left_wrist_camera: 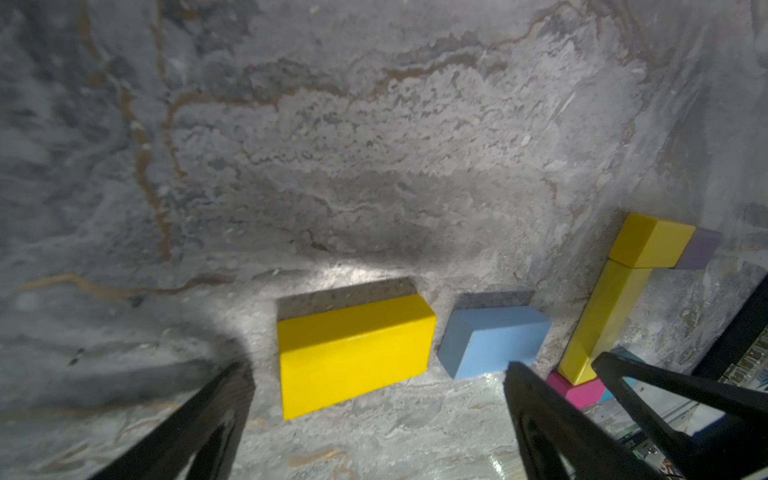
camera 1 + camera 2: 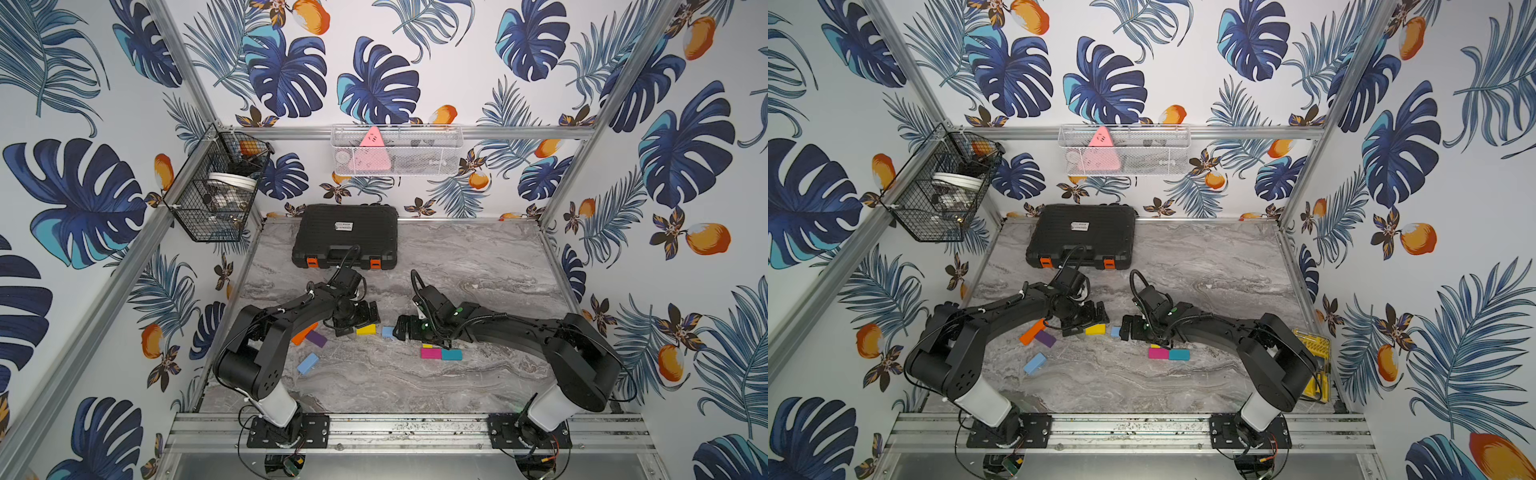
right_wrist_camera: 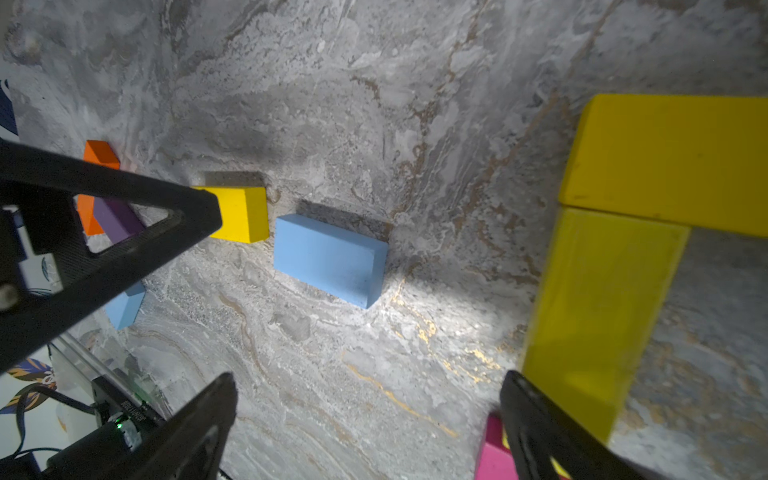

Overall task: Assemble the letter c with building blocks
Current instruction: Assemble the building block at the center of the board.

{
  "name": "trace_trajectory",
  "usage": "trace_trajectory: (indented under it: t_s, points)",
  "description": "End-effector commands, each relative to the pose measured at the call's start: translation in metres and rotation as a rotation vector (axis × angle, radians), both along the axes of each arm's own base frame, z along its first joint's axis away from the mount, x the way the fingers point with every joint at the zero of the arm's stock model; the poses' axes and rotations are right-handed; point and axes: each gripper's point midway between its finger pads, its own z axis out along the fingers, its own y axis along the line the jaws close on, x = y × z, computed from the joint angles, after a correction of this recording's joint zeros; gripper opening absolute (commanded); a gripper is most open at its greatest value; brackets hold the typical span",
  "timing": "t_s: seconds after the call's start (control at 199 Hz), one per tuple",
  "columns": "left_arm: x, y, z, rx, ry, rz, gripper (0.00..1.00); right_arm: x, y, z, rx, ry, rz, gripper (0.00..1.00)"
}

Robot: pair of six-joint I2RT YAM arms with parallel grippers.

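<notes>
Both arms meet low over the middle of the surface, and both are empty. The left end effector stands wide, with the short yellow block lying flat between its fingers. The right end effector is equally wide, with the light blue block just ahead of its fingertips. That block lies just beside the short yellow one without touching it. The letter looks largely built close by: a long yellow block forms the spine, a second yellow block and a pale purple block run off one end, and a magenta block with a teal block run off the other. The step in hand seems to be picking up a loose block, most likely the short yellow one. To do it well, the left arm should first shift away from the light blue block, since one finger appears to hang over that block's edge and could land on it or drag it along. Then it should drop straight, close on the two short ends and lift cleanly. Only one arm should move at a time, because the two end effectors are near each other. The right one also sits just beside the spine, where a careless sweep would knock the letter askew.
</notes>
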Motion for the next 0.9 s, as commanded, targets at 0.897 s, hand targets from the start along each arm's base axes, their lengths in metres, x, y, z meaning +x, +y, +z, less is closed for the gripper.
trace_trajectory:
  t_s: [0.897]
  points:
    - [0.016,-0.025,0.003,-0.048,-0.014,-0.005,0.99,0.005,-0.006,0.002,-0.241,-0.224,0.211,0.95]
